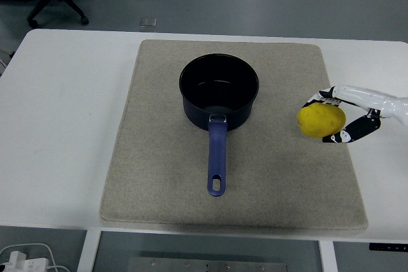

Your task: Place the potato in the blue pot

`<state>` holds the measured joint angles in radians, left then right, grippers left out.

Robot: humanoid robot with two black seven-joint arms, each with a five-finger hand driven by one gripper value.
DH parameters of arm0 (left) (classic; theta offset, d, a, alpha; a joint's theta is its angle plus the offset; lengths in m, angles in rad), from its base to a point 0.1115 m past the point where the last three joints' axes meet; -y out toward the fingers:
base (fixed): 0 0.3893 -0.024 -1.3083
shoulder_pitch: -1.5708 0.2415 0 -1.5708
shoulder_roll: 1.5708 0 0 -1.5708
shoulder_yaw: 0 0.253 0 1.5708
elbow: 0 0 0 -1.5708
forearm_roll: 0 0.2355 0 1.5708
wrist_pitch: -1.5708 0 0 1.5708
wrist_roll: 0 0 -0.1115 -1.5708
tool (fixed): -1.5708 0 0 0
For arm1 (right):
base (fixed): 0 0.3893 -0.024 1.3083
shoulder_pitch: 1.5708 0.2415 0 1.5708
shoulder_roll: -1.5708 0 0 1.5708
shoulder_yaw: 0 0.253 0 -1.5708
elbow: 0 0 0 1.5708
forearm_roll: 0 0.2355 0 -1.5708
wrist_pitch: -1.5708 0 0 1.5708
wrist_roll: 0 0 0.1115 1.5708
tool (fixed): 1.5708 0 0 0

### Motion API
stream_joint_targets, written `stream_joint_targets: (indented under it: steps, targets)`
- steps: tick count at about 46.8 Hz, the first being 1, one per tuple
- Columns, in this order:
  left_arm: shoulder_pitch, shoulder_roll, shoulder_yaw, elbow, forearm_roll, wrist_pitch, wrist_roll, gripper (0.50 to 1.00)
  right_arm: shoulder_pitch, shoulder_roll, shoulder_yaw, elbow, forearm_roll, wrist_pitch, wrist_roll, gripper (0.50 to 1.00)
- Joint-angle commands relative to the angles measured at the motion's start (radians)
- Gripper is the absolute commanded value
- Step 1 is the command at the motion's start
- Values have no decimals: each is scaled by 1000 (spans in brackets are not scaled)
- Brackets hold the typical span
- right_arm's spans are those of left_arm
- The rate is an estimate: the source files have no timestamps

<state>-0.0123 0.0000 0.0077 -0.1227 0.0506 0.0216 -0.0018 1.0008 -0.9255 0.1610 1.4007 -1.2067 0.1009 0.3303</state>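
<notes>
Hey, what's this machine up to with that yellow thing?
The robot's right hand has its fingers around the yellow potato, near the right edge of the beige mat. The blue pot sits empty in the middle of the mat, its handle pointing toward the robot. The potato is not yet in the pot. The left arm is out of view.

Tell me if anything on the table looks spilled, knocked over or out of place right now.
Nothing stands out. The blue pot sits upright and empty on the beige mat, handle toward the near edge. The right hand grips the yellow potato over the mat's right side. No spills or damage show.
</notes>
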Motion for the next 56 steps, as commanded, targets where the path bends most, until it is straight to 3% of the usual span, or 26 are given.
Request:
stream_joint_targets:
  steps: [1,19,25,35,44,56]
  targets:
    - [0,0,0,0,0,0,0,996,39,4,-1,-3,2,0,1,500]
    - [0,0,0,0,0,0,0,996,281,80,-87,-81,35,91,-11,500]
    - [0,0,0,0,0,0,0,996,358,175,-152,-137,75,91,-11,500]
    - [0,0,0,0,0,0,0,996,433,289,-205,-218,119,92,-11,500]
    - [0,0,0,0,0,0,0,996,449,373,-216,-241,136,89,-13,500]
    - [0,0,0,0,0,0,-1,996,479,462,-218,-319,138,89,-50,500]
